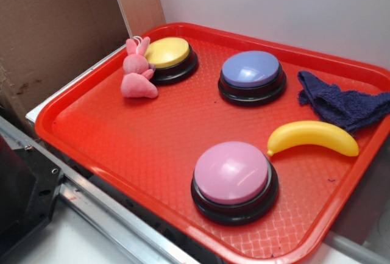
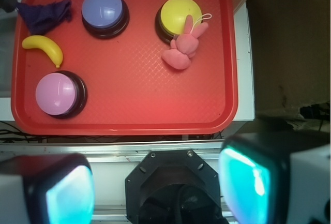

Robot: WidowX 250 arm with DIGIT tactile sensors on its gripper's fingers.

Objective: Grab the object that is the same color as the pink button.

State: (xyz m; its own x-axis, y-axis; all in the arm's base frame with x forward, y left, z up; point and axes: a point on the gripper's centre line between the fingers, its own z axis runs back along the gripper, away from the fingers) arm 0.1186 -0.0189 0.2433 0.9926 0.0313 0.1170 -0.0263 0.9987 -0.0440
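A small pink plush bunny (image 1: 137,72) lies on the red tray (image 1: 122,136), leaning against the yellow-topped button (image 1: 168,54). It also shows in the wrist view (image 2: 182,47), upper right of the tray (image 2: 134,110). The pink button (image 1: 233,177) stands at the tray's near side, and shows at the lower left in the wrist view (image 2: 58,94). My gripper (image 2: 158,185) is open and empty, high above and off the tray's near edge; its teal pads (image 2: 245,180) frame the robot base. The gripper is not in the exterior view.
A blue-violet button (image 1: 251,75), a yellow plastic banana (image 1: 314,136) and a dark blue cloth (image 1: 342,101) are on the tray. A cardboard wall (image 1: 55,32) stands at the left, a metal rail (image 1: 103,215) runs along the near edge.
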